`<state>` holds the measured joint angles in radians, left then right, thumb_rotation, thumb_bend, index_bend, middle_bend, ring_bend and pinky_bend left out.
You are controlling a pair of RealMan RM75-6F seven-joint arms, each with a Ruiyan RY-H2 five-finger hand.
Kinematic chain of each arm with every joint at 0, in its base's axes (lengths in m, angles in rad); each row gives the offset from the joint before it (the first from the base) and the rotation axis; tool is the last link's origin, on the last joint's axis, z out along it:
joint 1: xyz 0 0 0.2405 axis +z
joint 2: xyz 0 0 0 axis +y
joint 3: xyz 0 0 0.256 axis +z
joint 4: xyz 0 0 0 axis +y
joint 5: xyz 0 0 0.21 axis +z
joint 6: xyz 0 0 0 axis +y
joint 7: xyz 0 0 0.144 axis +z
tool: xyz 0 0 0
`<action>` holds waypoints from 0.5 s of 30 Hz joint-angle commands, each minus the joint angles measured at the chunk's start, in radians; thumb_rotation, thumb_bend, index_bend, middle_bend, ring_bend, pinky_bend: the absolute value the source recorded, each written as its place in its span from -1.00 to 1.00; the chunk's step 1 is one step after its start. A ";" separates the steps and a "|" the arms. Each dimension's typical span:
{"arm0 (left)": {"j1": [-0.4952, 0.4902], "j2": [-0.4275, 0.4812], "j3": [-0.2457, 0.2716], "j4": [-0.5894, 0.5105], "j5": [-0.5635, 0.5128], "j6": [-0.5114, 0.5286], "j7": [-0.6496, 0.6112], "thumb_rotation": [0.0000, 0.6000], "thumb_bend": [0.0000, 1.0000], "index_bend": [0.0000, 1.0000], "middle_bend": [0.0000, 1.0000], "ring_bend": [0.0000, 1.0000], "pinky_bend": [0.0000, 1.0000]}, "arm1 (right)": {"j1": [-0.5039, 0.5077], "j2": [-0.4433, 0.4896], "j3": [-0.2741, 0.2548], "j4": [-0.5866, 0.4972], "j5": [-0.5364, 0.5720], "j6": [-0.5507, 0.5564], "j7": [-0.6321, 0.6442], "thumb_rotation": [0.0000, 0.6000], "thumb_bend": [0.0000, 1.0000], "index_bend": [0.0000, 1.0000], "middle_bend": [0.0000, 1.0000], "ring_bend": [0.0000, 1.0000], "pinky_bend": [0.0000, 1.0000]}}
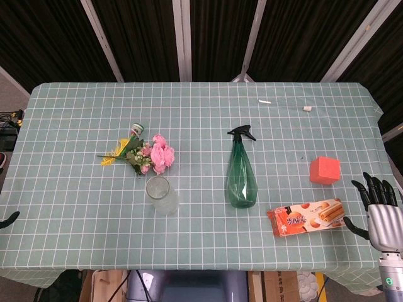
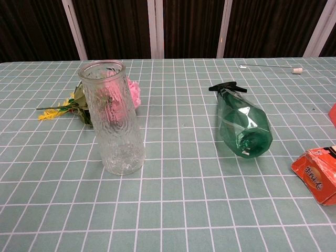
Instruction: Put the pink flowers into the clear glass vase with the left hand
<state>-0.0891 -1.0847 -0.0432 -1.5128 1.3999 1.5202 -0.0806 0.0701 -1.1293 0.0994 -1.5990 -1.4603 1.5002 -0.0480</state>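
The pink flowers (image 1: 157,157) lie on the checked tablecloth left of centre, their green and yellow stems pointing left. In the chest view the pink flowers (image 2: 132,93) show partly behind the glass. The clear glass vase (image 1: 161,195) stands upright just in front of them, and the vase (image 2: 112,121) holds nothing. Only a dark sliver of my left hand (image 1: 7,219) shows at the left edge, far from the flowers. My right hand (image 1: 380,212) hovers at the table's right front corner, fingers spread and holding nothing.
A green spray bottle (image 1: 240,176) lies right of centre. An orange cube (image 1: 324,170) and a snack packet (image 1: 306,217) sit near the right hand. A thin white stick (image 1: 283,104) lies at the back. Table edge (image 1: 189,272) runs along the front.
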 commanded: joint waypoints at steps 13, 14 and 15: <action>0.003 0.003 -0.001 0.014 0.048 -0.001 -0.059 1.00 -0.57 -0.90 -0.92 -1.00 -0.97 | -0.009 0.006 -0.015 -0.016 -0.024 0.012 -0.010 1.00 -0.54 -0.84 -0.95 -0.98 -1.00; 0.003 0.006 0.001 0.015 0.051 -0.005 -0.066 1.00 -0.57 -0.90 -0.92 -1.00 -0.97 | -0.009 0.006 -0.015 -0.016 -0.027 0.012 -0.010 1.00 -0.54 -0.84 -0.95 -0.98 -1.00; 0.003 0.008 0.001 0.014 0.053 -0.006 -0.069 1.00 -0.57 -0.90 -0.92 -1.00 -0.97 | -0.008 0.006 -0.016 -0.016 -0.029 0.012 -0.010 1.00 -0.54 -0.84 -0.95 -0.98 -1.00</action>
<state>-0.0849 -1.0799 -0.0435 -1.5021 1.4481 1.5197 -0.1430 0.0614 -1.1233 0.0843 -1.6146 -1.4879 1.5119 -0.0581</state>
